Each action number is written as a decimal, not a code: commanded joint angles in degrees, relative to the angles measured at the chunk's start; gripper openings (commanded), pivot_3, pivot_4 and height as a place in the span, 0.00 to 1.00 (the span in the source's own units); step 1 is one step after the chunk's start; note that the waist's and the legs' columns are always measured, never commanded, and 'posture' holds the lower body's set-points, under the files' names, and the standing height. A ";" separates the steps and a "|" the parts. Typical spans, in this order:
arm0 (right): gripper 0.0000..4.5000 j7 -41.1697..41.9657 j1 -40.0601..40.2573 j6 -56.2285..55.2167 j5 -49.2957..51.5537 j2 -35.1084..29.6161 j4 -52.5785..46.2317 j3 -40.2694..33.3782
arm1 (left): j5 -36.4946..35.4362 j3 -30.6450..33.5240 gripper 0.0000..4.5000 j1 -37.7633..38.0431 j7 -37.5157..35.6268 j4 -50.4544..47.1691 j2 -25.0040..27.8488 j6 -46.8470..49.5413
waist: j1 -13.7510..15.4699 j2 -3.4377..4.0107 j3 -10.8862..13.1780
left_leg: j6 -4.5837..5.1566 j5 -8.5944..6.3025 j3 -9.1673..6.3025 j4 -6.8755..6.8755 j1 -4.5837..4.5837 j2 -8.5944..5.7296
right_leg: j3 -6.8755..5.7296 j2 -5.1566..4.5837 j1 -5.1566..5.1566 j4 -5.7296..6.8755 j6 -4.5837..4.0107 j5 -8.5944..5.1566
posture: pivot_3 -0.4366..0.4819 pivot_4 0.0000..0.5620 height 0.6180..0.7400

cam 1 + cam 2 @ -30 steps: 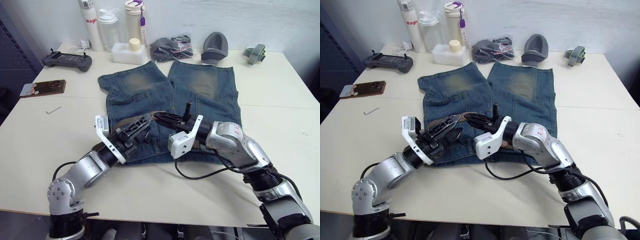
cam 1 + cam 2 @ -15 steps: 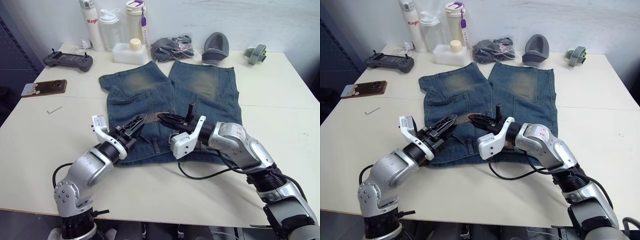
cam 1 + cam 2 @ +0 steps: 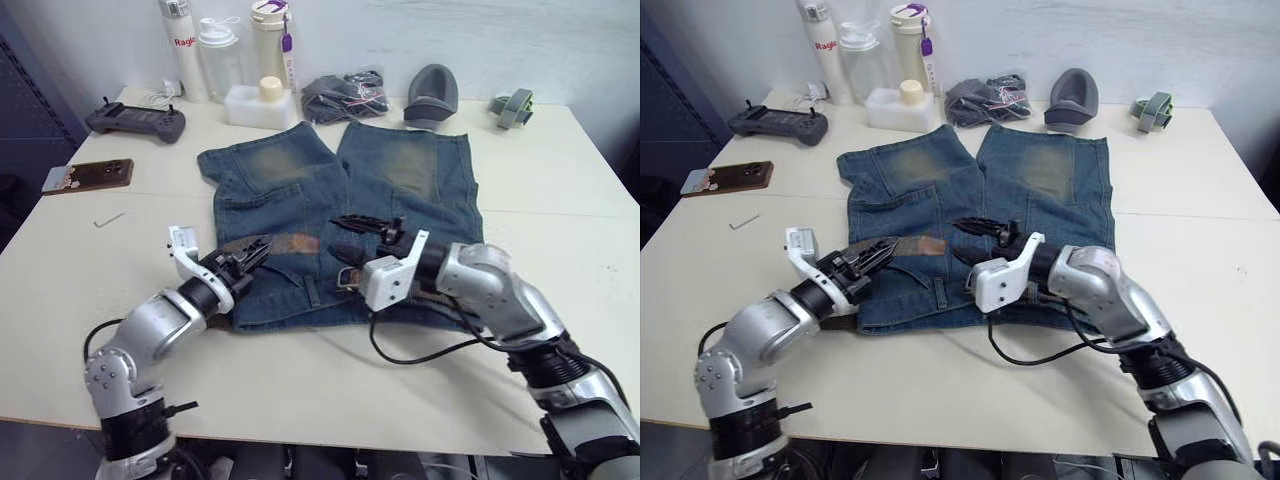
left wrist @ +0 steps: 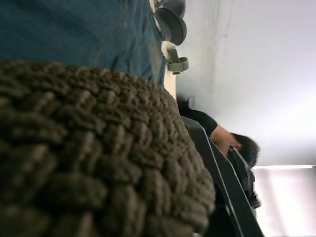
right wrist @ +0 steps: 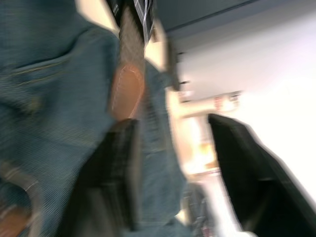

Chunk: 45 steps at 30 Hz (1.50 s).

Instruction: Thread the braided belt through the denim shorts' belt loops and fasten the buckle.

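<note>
Left pincer (image 3: pixel 252 250) on braided belt (image 3: pixel 290 244); right pincer (image 3: pixel 362 224) agape.

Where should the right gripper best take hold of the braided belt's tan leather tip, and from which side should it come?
Probably at the tan leather tip itself, which is held up above the denim shorts with its free end pointing to the right gripper. The left gripper already holds the braided belt at the woven part beside it, so come from the robot's right, fingers above and below the flat strip.

braided belt (image 4: pixel 89 163) hiding left hand (image 3: pixel 248 255), buckle (image 3: pixel 346 279) indistinct
</note>
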 commanded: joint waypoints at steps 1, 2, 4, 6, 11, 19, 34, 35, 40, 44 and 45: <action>0.92 13.49 -3.94 12.67 15.25 -4.86 0.92 -5.61 | -0.49 2.06 0.00 3.41 -6.63 1.56 5.19 4.99 | 0.05 0.06 0.04 | 0.01 -0.01 -0.01 0.00 0.01 0.00 | 0.00 -0.01 0.01 -0.03 -0.02 -0.01 | 0.48 0.27 0.31; 0.99 16.02 -5.37 17.19 18.21 -5.93 1.29 -6.55 | -0.49 1.67 0.00 4.50 -8.02 1.40 6.06 5.37 | 0.14 0.11 0.07 | 0.02 -0.01 -0.01 -0.01 0.01 0.01 | 0.00 -0.02 0.03 -0.10 -0.06 -0.03 | 0.48 0.27 0.31; 0.99 20.27 -7.79 23.64 21.52 -7.65 1.55 -7.32 | -0.49 0.62 0.00 6.46 -8.96 0.18 6.28 4.88 | 0.26 0.18 0.10 | 0.07 -0.02 -0.01 -0.01 -0.01 0.01 | 0.00 -0.06 0.05 -0.23 -0.09 -0.05 | 0.48 0.27 0.31; 0.99 22.67 -8.94 27.35 21.85 -8.76 0.95 -7.01 | -0.49 -0.98 0.00 8.38 -8.46 -1.60 6.45 3.67 | 0.47 0.18 0.10 | 0.10 -0.04 -0.07 -0.11 0.04 0.02 | -0.03 -0.07 0.14 -0.40 -0.12 -0.06 | 0.48 0.27 0.31; 0.99 23.19 -11.36 27.75 18.16 -9.05 2.38 -6.83 | -0.49 -6.29 0.00 10.63 -0.98 -5.16 3.38 -2.27 | 1.32 0.35 0.14 | 0.10 -0.04 -0.19 -0.27 0.12 0.03 | -0.09 -0.08 0.33 -0.73 -0.12 -0.06 | 0.48 0.27 0.31; 0.99 24.57 -11.93 31.04 18.42 -9.75 -0.39 -8.10 | -0.49 -15.98 0.00 9.13 9.80 -9.85 -6.61 -11.48 | 2.95 0.54 0.11 | 0.25 -0.12 -0.20 -0.26 0.15 0.02 | -0.13 -0.07 0.61 -1.10 -0.07 -0.03 | 0.48 0.27 0.31; 0.99 26.18 -2.11 36.57 17.76 -17.82 -9.30 -10.42 | -0.49 -19.73 0.00 5.10 16.25 -9.30 -11.66 -13.06 | 3.14 0.56 0.10 | 0.44 -0.19 -0.19 -0.25 0.09 -0.02 | -0.15 -0.07 0.84 -1.58 0.01 0.00 | 0.48 0.27 0.31; 0.99 26.04 -1.86 36.66 17.77 -18.00 -9.53 -10.45 | -0.49 -19.66 0.00 5.11 16.72 -9.60 -11.90 -13.14 | 3.10 0.57 0.10 | 0.45 -0.19 -0.19 -0.24 0.10 -0.03 | -0.15 -0.06 0.85 -1.58 0.02 0.00 | 0.48 0.27 0.31; 0.99 23.92 -2.22 37.35 17.32 -16.65 -10.70 -10.23 | -0.49 -22.17 0.00 4.05 23.86 -11.87 -14.45 -14.33 | 3.07 0.56 0.11 | 0.43 -0.15 -0.18 -0.26 0.09 -0.02 | -0.15 -0.07 0.90 -1.73 0.47 -0.01 | 0.48 0.27 0.31; 0.99 23.36 -1.89 39.94 17.71 -16.51 -13.11 -10.48 | -0.49 -24.43 0.00 3.26 24.90 -8.43 -15.42 -11.62 | 3.08 0.56 0.11 | 0.42 -0.15 -0.18 -0.29 0.07 -0.02 | -0.15 -0.07 0.90 -1.78 0.54 -0.01 | 0.48 0.27 0.31; 0.99 23.39 -1.70 40.79 17.89 -16.65 -13.88 -10.57 | -0.49 -24.32 0.00 3.10 24.49 -7.07 -15.39 -10.71 | 3.11 0.56 0.11 | 0.41 -0.14 -0.18 -0.30 0.07 -0.02 | -0.15 -0.07 0.90 -1.79 0.54 -0.01 | 0.48 0.27 0.31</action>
